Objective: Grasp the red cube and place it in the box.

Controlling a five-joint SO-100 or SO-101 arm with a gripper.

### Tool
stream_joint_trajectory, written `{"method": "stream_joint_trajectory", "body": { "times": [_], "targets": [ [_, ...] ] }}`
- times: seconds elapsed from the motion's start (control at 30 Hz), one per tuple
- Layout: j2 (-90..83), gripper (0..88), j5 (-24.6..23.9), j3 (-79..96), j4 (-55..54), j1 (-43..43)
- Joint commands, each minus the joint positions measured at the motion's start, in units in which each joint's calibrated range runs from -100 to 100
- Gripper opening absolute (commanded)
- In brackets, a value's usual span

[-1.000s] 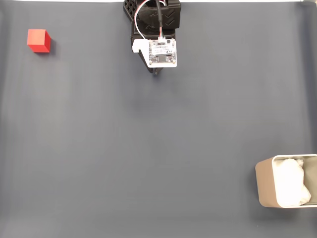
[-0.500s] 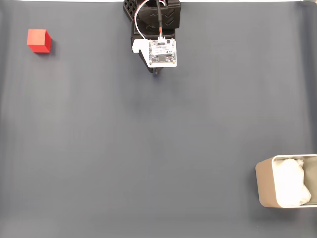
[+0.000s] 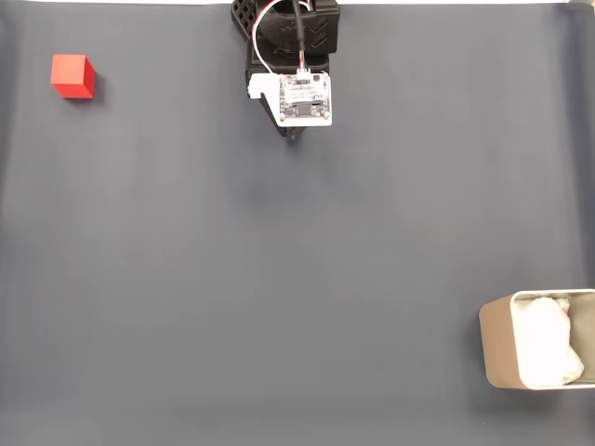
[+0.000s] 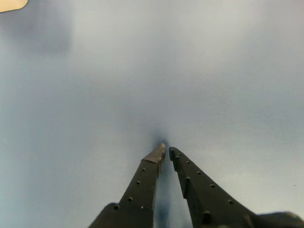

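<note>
The red cube (image 3: 72,75) rests on the dark mat at the upper left of the fixed view. The beige box (image 3: 496,342) with white padding inside stands at the lower right edge, and a corner of it (image 4: 12,4) shows at the top left of the wrist view. My arm is folded at the top centre of the fixed view, and my gripper (image 3: 294,137) pokes out just below its white circuit board, far from both cube and box. In the wrist view my gripper (image 4: 166,150) is shut, its black fingers meeting at the tips with nothing between them.
The dark grey mat (image 3: 279,279) covers the whole table. A white strip (image 3: 418,3) marks its far edge at the top of the fixed view. The arm's base (image 3: 288,32) stands at the top centre.
</note>
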Motion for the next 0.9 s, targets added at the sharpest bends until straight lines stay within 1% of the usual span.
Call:
{"method": "stream_joint_trajectory", "body": {
  "times": [0.0, 0.87],
  "targets": [
    [0.1, 0.2, 0.4, 0.8, 1.1, -0.1],
    [0.1, 0.0, 0.3, 0.8, 1.1, 0.1]
  ]
}}
